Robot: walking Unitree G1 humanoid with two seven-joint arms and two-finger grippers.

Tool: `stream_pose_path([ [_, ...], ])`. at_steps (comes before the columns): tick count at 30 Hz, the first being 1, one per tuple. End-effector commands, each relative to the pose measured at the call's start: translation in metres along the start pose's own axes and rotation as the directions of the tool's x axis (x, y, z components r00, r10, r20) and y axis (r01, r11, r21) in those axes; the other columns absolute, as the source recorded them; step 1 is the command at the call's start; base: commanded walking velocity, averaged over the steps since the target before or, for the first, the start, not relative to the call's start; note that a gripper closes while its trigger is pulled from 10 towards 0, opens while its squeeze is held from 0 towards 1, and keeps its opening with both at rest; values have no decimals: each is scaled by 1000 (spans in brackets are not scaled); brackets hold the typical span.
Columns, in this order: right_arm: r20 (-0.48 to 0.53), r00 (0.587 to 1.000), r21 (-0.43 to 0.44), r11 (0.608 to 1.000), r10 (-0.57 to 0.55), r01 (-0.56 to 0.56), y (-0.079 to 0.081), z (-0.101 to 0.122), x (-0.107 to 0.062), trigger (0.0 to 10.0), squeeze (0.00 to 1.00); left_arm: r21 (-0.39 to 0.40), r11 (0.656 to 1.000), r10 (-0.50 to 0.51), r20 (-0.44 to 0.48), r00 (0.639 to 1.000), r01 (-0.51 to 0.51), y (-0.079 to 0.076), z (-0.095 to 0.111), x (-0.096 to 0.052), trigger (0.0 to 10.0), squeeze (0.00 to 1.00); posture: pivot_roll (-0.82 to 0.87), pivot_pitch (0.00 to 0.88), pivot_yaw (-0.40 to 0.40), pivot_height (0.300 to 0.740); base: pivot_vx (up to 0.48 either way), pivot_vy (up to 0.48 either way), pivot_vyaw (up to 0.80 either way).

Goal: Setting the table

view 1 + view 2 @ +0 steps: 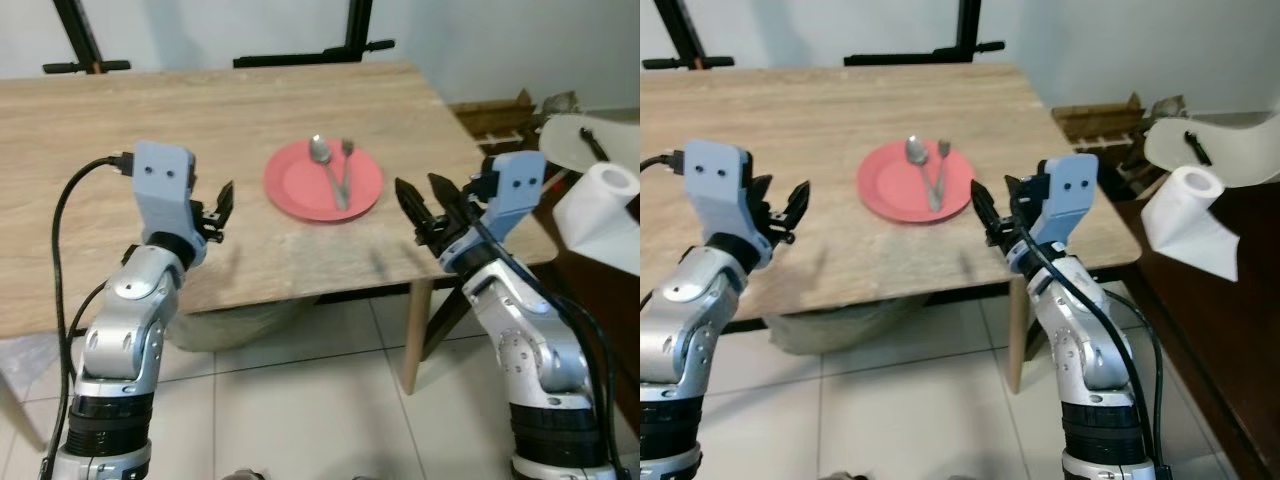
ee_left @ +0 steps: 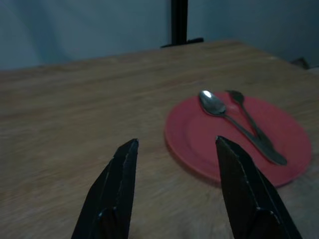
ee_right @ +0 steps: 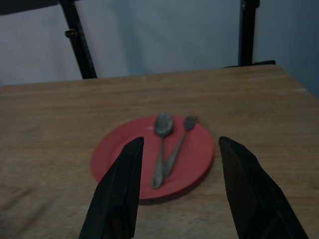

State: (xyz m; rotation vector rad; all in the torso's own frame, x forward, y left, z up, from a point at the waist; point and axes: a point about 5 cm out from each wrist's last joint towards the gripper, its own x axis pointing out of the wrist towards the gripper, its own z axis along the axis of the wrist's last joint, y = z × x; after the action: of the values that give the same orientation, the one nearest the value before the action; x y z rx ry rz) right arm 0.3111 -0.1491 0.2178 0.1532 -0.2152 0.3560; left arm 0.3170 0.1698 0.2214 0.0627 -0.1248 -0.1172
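Observation:
A red plate [image 1: 290, 185] lies near the front right of the wooden table [image 1: 150, 120]. On it rest a metal spoon [image 1: 322, 158] and a fork [image 1: 346, 166], their handles meeting toward me. My left gripper [image 1: 222, 203] hovers open over the table just left of the plate, holding nothing. My right gripper [image 1: 418, 186] hovers open just right of the plate, near the table's right edge, also holding nothing. The left wrist view has the plate [image 2: 194, 144] ahead of the fingers [image 2: 117, 184]. The right wrist view has the spoon [image 3: 163, 125] and fork [image 3: 183, 135] between the fingers [image 3: 124, 179].
A paper towel roll [image 1: 600, 200] sits on dark furniture to the right, with a white chair behind. A cardboard box [image 1: 495, 110] stands behind the table's right corner. Black stand legs [image 1: 310, 55] rise beyond the far edge. Tiled floor [image 1: 300, 400] lies below.

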Motion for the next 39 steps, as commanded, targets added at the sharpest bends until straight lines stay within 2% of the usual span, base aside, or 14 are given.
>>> stream_pose_path([
  [1,-8,1000,2,1000,-2,2,0,-3,-1,10000,0,-12,1000,8,-16,1000,-8,2,-4,-2,10000,0,-113,47,33,740,0,0,0],
  [12,-8,1000,2,1000,1,-1,0,-3,-1,10000,0,-6,1000,6,-13,1000,-6,3,-3,-1,10000,0,-111,45,35,740,0,0,0],
  [15,-6,1000,0,1000,1,-1,1,-3,-1,10000,0,25,1000,7,-10,1000,-6,4,-3,0,10000,0,-110,43,35,740,454,0,0],
  [21,-5,1000,3,1000,14,-14,2,-3,-1,10000,0,15,1000,17,-7,1000,-17,5,-3,0,10000,0,-108,41,36,740,471,0,0],
  [24,-15,995,4,995,98,-98,10,-2,-1,10000,0,13,1000,19,-7,1000,-19,5,-3,0,10000,0,-108,41,36,740,472,0,0],
  [29,-21,984,11,984,175,-175,18,-1,-2,10000,0,14,1000,17,-6,1000,-17,5,-3,0,10000,0,-107,38,35,740,472,0,0],
  [30,-15,971,31,971,238,-238,25,0,-4,10000,0,18,1000,14,-3,1000,-14,4,-3,0,10000,0,-107,38,35,740,472,0,0],
  [34,10,940,83,937,341,-340,36,3,-8,10000,0,30,999,12,2,1000,-12,3,-3,0,10000,0,-104,38,35,740,472,0,0],
  [39,16,930,92,926,366,-366,39,4,-10,10000,0,41,999,6,7,1000,-7,2,-2,0,10000,0,-104,40,37,740,463,0,0],
])
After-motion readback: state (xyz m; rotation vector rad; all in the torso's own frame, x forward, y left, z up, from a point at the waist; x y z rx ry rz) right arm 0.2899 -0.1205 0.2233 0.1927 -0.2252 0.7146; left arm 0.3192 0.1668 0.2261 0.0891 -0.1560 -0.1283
